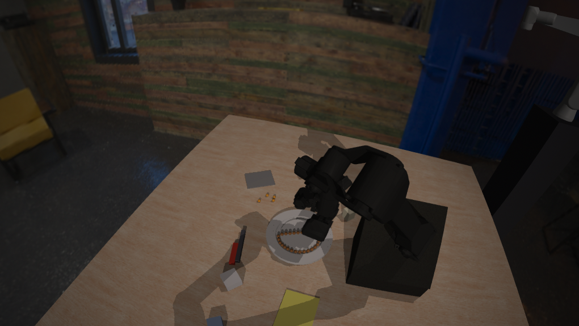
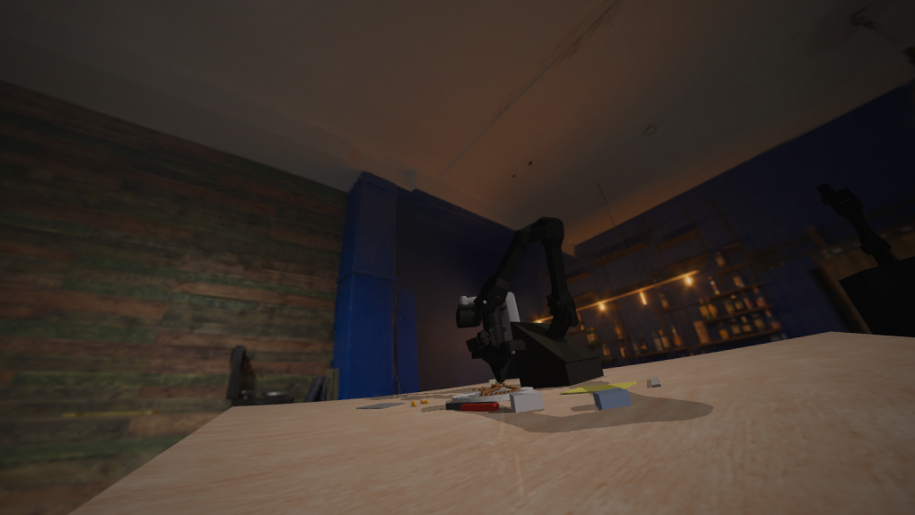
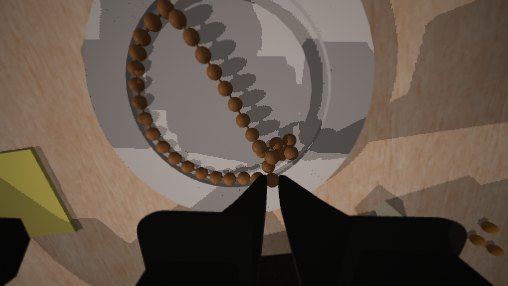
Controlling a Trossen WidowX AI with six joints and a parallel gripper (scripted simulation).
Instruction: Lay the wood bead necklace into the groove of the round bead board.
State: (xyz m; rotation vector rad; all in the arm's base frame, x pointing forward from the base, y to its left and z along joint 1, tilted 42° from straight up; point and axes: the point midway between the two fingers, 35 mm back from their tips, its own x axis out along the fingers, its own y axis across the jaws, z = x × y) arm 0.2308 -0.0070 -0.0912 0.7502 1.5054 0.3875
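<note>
Seen behind the pale wood-grained table (image 1: 173, 210) (image 2: 352, 461) (image 3: 40, 100): a wall (image 1: 242, 69) (image 2: 160, 256) of weathered planks, brown streaked with green. To the left in the top view, a dark-framed window (image 1: 125, 24), a yellow chair (image 1: 26, 129) and dark, faintly shiny floor (image 1: 113, 154). Beyond the table, a blue column (image 1: 437, 93) (image 2: 366, 282). Overhead in the exterior view, a dim, brownish ceiling (image 2: 448, 96). Toward the right, warm bulbs (image 2: 688, 280) glowing before a dark blue wall (image 2: 799, 166), with what look like bottles (image 2: 676, 337) on dim shelves.

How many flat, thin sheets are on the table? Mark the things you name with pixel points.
2: a yellow sheet (image 1: 297, 309) (image 2: 595, 388) (image 3: 32, 192) at the top view's bottom edge and a grey sheet (image 1: 259, 179) (image 2: 380, 405) above the orange bits (image 1: 259, 200) (image 2: 413, 404) (image 3: 489, 227). The arm (image 1: 382, 186) (image 2: 555, 262) might hide more.
</note>
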